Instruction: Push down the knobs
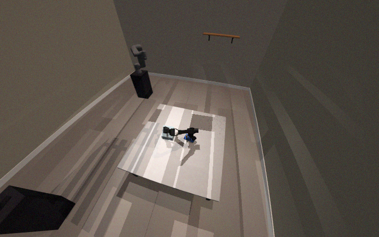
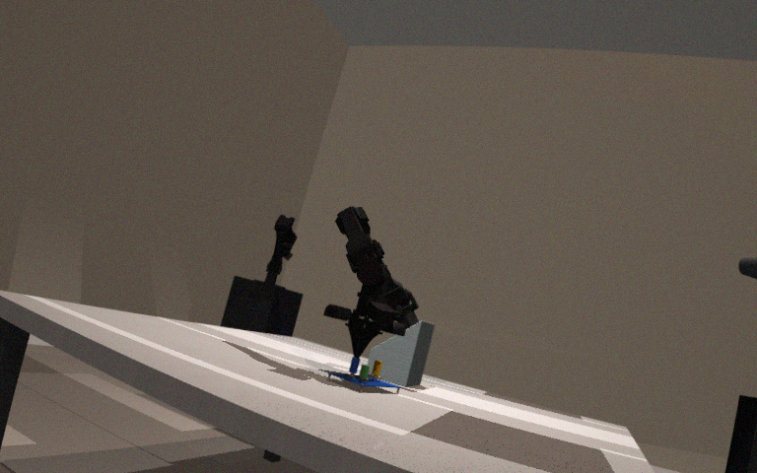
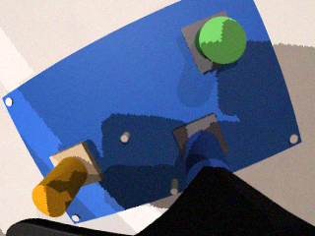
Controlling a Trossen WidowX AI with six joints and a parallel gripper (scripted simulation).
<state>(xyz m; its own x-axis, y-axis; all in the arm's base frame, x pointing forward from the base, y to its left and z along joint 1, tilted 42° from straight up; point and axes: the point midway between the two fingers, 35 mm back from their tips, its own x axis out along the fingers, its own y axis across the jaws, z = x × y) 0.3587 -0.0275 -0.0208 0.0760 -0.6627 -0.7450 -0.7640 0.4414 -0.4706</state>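
The blue circuit board point(image 3: 148, 74) point(image 2: 360, 381) stands on short legs on the table. A green knob point(image 3: 222, 40) point(image 2: 364, 372) sits low over its grey potentiometer. An orange knob point(image 3: 60, 187) point(image 2: 377, 369) stands taller above a tan potentiometer point(image 3: 85, 152). A blue knob point(image 3: 203, 147) point(image 2: 354, 366) stands above a dark grey potentiometer point(image 3: 212, 121). My gripper point(image 3: 212, 177) point(image 2: 356, 357) is shut with nothing between its fingers. Its tips are at the top of the blue knob and hide part of it in the wrist view; whether they touch is too small to tell.
A pale blue-grey block point(image 2: 401, 354) point(image 1: 168, 136) stands on the table point(image 1: 192, 170) behind the board, close to the arm. Two thin pins point(image 3: 125, 137) point(image 3: 174, 187) show on the board near the blue knob. Another arm point(image 1: 141, 56) point(image 2: 283, 239) stands on a dark pedestal away from the table.
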